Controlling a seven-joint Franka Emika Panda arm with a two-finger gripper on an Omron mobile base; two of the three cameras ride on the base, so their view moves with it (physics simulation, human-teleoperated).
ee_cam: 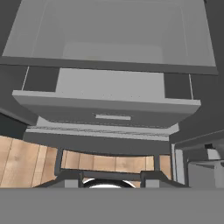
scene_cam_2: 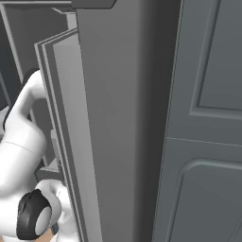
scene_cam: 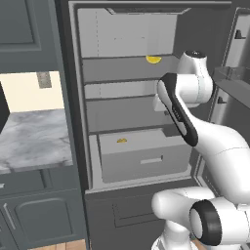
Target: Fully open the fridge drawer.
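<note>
The fridge drawer (scene_cam: 144, 166) is a wide light-grey bin at the bottom of the open fridge, with a small pale bar handle (scene_cam: 151, 160) on its flat front. In the hand view the drawer (ee_cam: 107, 109) lies across the middle with its handle (ee_cam: 113, 117) near the centre. My gripper (ee_cam: 111, 177) is open, its fingertips (ee_cam: 72, 176) wide apart with nothing between them. It hangs in front of the handle, apart from it. My forearm (scene_cam: 178, 112) crosses the middle shelf in the left base view and hides the hand.
Flat grey shelves (scene_cam: 127, 114) sit above the drawer, with a yellow item (scene_cam: 154, 59) on the upper one and a smaller yellow item (scene_cam: 121, 140) on the drawer's top. A dark grey panel (scene_cam: 132, 212) lies below. The open fridge door (scene_cam_2: 108, 118) stands at the right, a marble counter (scene_cam: 34, 136) at the left.
</note>
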